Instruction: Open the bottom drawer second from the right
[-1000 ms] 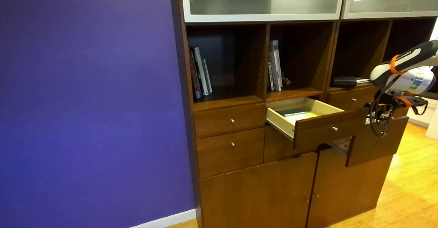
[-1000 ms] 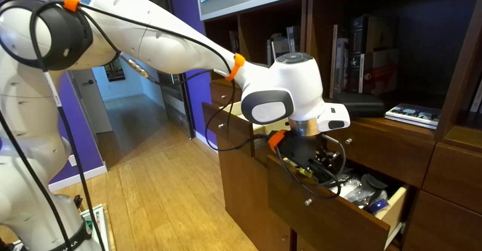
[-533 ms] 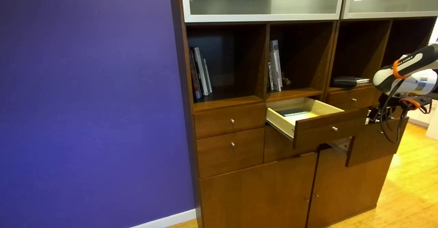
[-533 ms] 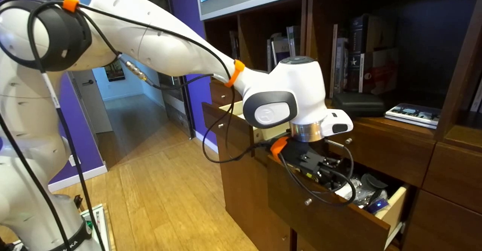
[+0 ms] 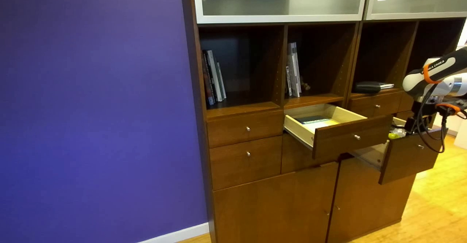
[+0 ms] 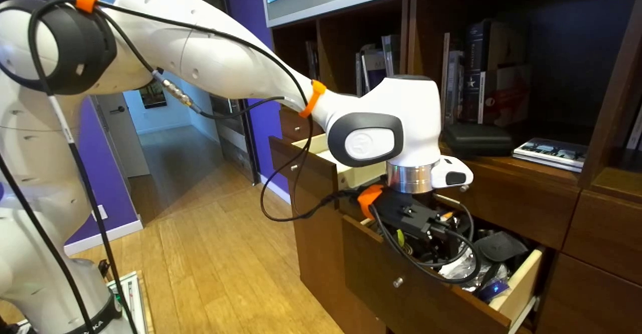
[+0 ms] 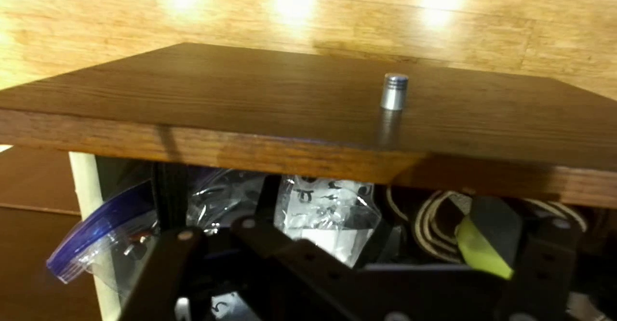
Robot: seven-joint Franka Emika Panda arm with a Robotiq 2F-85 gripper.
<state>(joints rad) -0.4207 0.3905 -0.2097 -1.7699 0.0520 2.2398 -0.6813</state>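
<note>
- Wrist view: the bottom drawer stands open, clear bags inside (one marked in black).
- In both exterior views the gripper hangs just behind that drawer's front.
- Its jaws stand wide open.
- Near it, an upper drawer stands open.

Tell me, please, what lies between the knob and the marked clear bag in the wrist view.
In the wrist view, part of the bottom drawer's front and its top edge lie between knob and bag.
</note>
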